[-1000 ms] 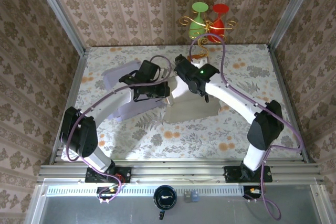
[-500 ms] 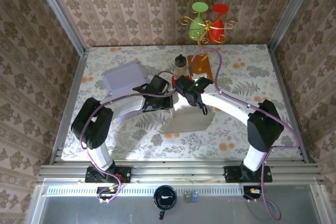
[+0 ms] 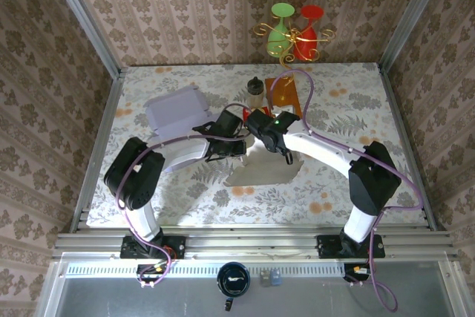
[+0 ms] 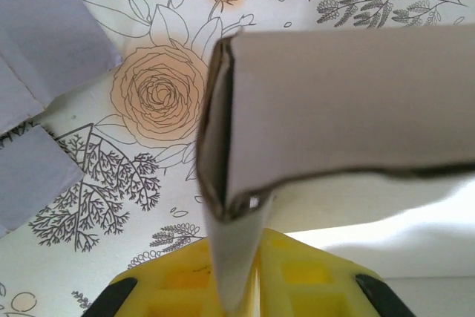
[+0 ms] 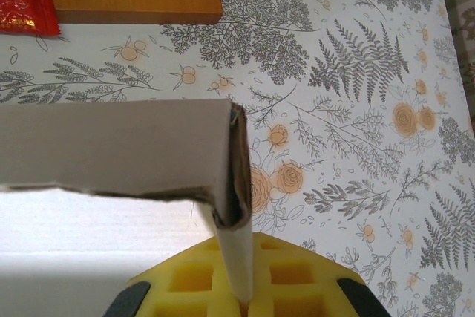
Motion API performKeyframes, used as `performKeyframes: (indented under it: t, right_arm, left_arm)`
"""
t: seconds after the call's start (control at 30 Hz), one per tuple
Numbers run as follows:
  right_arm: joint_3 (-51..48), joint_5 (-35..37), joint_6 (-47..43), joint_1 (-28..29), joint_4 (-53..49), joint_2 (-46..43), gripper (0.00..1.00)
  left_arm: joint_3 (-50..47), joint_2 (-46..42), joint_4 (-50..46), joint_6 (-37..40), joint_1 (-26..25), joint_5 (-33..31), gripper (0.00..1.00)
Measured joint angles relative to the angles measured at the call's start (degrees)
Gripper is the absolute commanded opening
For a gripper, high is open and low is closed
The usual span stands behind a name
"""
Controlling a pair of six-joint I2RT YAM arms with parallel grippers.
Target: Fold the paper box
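Cardboard paper box (image 3: 267, 172) is pinched by left end effector (image 4: 236, 276) and right end effector (image 5: 239, 261), pads cut off below.

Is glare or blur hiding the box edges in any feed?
Left wrist: paper box edges and tablecloth print sharp, white washout at lower right. Right wrist: sharp, washout at lower left under the box. Top external: glare patch inside the box, no blur.

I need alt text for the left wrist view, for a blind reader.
The left pincer grips a thin wall of the paper box, whose flap bends to the right. Beneath lies a floral tablecloth, with lavender sheets at left.
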Motion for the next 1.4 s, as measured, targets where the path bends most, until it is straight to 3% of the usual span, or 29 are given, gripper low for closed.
performKeyframes:
  t: [0.17, 0.5, 0.6, 0.93, 1.13, 1.4]
  right_arm:
    - [0.0, 0.0, 0.7, 0.2, 0.0, 0.0, 0.00]
    - [-0.4, 0.0, 1.2, 0.3, 0.0, 0.0, 0.00]
    - [-0.4, 0.0, 1.2, 0.4, 0.0, 0.0, 0.00]
    - [-0.5, 0.0, 1.2, 0.5, 0.2, 0.0, 0.00]
    - [-1.0, -0.2, 1.1, 0.5, 0.4, 0.0, 0.00]
    - [-1.2, -0.2, 1.1, 0.6, 0.7, 0.0, 0.00]
  left_arm:
    - [0.1, 0.0, 0.0, -1.1, -0.6, -1.3, 0.07]
    - [4.5, 1.7, -6.6, -5.5, -3.8, -8.3, 0.07]
    - [5.0, 1.8, -7.8, -7.3, -4.4, -10.0, 0.00]
    - [6.2, 2.5, -9.4, -9.6, -4.8, -10.4, 0.00]
    - [3.6, 1.2, -8.0, -9.2, -4.9, -11.3, 0.33]
    - [-1.8, -3.8, -4.8, -6.2, -4.3, -11.3, 0.36]
